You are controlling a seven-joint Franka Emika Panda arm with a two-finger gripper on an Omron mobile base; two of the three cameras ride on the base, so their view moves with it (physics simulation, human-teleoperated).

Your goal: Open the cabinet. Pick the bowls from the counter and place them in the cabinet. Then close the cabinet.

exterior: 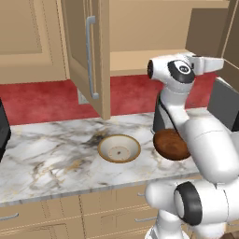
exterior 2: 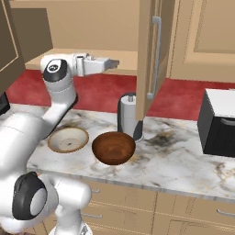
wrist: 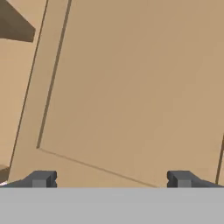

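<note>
The cabinet stands open, its left door and right door both swung out. On the marble counter sit the cream bowl and, to its right, the dark wood bowl, partly behind my arm in the left base view. My gripper is raised to shelf height and points sideways at the inner face of the right door. It is open, with nothing between its widely spread fingers. It is well above both bowls.
A grey canister stands behind the wood bowl, next to the right door's lower edge. A black appliance sits on the counter at the right, another dark one at the far left. Drawers run below.
</note>
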